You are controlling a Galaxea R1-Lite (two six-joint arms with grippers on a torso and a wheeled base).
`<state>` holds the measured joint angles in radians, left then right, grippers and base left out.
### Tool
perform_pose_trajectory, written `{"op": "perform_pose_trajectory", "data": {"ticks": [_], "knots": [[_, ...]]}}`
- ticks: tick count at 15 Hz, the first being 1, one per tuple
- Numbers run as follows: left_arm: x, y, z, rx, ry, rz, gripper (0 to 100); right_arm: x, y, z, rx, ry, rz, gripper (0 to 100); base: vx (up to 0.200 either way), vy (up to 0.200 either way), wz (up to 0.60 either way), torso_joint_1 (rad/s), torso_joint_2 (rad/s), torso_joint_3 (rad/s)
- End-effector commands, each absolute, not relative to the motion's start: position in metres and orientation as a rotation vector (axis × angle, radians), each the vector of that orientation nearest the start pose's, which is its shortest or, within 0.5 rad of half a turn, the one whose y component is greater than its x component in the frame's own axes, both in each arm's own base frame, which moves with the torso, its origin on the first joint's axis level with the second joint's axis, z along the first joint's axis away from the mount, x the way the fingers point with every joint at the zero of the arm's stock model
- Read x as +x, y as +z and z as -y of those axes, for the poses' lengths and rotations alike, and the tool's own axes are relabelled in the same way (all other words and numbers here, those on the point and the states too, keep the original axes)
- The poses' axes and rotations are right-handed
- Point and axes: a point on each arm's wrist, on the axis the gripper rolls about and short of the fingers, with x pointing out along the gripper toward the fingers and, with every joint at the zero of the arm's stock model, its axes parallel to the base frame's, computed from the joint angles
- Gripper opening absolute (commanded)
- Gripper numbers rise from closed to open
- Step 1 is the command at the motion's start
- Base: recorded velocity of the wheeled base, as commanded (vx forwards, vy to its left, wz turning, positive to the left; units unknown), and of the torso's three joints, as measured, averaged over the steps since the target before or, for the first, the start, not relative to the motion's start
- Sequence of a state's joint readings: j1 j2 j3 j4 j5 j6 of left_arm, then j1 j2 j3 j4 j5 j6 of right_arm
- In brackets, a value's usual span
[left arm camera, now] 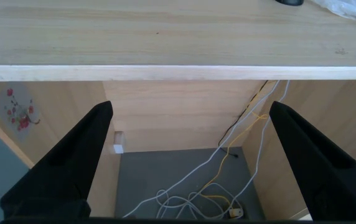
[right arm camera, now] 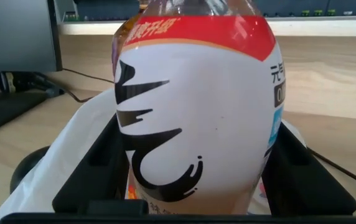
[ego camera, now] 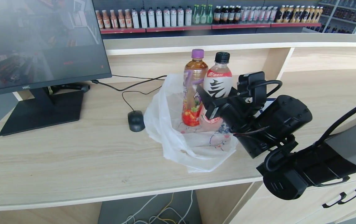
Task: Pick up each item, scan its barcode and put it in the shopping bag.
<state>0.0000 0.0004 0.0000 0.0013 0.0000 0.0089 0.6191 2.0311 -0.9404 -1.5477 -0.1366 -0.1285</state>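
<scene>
- Right tool (ego camera: 214, 104): I have it clamped on white bottle (ego camera: 217, 84), low in bag (ego camera: 168, 124), beside tea bottle (ego camera: 193, 93).
- Left tool (left arm camera: 190, 165): wide open, empty, under surface (left arm camera: 165, 31) edge.
- Risk: limp bag; released bottle may topple both.

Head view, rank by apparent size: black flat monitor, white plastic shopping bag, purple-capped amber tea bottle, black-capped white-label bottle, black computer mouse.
1. black flat monitor
2. white plastic shopping bag
3. purple-capped amber tea bottle and black-capped white-label bottle: alike, both partly hidden, unranked
4. black computer mouse
</scene>
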Motion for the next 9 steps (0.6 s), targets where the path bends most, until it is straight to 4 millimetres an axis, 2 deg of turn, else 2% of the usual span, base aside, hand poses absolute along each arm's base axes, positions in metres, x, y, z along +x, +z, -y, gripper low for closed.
{"op": "perform_pose_trajectory", "data": {"ticks": [1,9], "knots": [[-0.0228,0.0753,0.0000,0.009,0.000,-0.002,100,0.3037,0.1962,-0.2122,0.047,0.444,0.462,0,0.000,0.000,0.00,0.000,0.00,0.000],[-0.0228,0.0753,0.0000,0.009,0.000,-0.002,100,0.2990,0.1899,-0.2095,0.036,0.447,0.432,0,0.000,0.000,0.00,0.000,0.00,0.000]]}}
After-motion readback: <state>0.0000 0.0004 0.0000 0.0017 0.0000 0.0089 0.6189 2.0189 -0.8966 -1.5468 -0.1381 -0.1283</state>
